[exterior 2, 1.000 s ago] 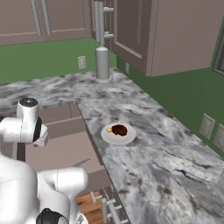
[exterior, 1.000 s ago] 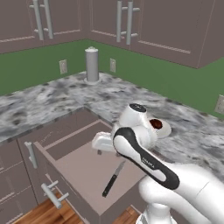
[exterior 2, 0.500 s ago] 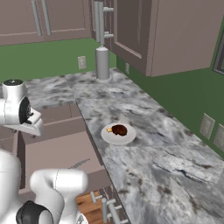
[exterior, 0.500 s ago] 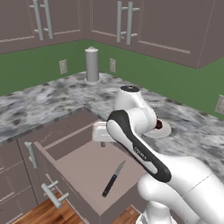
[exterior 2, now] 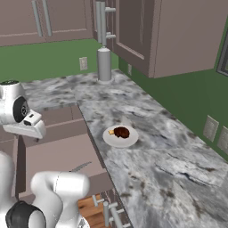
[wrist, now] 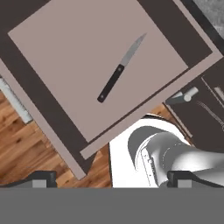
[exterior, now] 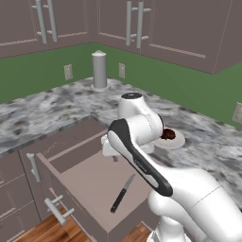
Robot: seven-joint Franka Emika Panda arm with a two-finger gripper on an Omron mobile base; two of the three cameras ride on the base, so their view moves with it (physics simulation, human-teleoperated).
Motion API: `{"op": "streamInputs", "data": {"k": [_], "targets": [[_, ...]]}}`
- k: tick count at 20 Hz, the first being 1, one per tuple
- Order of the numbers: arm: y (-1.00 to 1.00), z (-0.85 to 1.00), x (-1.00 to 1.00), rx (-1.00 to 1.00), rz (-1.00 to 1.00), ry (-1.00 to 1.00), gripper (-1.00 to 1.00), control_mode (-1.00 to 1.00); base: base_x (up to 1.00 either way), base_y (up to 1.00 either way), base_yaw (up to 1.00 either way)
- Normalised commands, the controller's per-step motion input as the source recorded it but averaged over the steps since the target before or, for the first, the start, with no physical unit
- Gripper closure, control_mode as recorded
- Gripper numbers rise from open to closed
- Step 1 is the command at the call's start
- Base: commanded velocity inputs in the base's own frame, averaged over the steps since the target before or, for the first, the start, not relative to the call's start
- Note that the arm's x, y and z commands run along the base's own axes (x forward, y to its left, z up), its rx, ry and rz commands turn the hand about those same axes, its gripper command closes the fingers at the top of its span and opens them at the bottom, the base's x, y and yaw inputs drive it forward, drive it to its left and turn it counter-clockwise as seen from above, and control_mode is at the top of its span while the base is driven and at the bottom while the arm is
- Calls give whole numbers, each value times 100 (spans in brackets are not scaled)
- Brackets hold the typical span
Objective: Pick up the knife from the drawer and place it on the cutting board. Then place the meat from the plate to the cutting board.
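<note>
The drawer [exterior: 90,178] [exterior 2: 58,153] [wrist: 74,43] stands pulled out under the counter. On its flat bottom lies the knife [exterior: 122,194] [wrist: 119,72], black handle toward the drawer front, grey blade [exterior 2: 80,168] toward the counter. My gripper [exterior: 112,155] [exterior 2: 30,129] [wrist: 112,178] hovers above the drawer's back part, looking straight down, open and empty, well clear of the knife. The meat [exterior: 168,134] [exterior 2: 121,132] rests on the white plate [exterior: 178,142] [exterior 2: 109,139] on the counter right of the drawer. The cutting board is out of view.
A steel canister [exterior: 99,70] [exterior 2: 104,64] stands at the back of the marbled counter [exterior: 52,106] [exterior 2: 178,164]. Wall cabinets hang above. The drawer's bar handle [exterior: 56,210] juts out over the wooden floor [wrist: 22,144]. My own arm blocks part of the drawer in both base views.
My arm's upper links have swung up and round above the drawer, while the hand has stayed over it. The knife, plate and meat have not moved.
</note>
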Motion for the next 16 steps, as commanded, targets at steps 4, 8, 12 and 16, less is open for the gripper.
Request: {"op": "streamInputs", "data": {"k": [4, 8, 12, 16], "targets": [[-50, -56, -1, 0, 0, 1, -100, -100, 0, 0, 0], [-35, -45, -1, 0, 0, 0, -100, -100, 0, 0, 0], [-5, -45, 2, 0, 0, -1, -100, -100, 0, 0, 0], [0, -41, 19, 0, 0, 0, -100, -100, 0, 0, 0]]}}
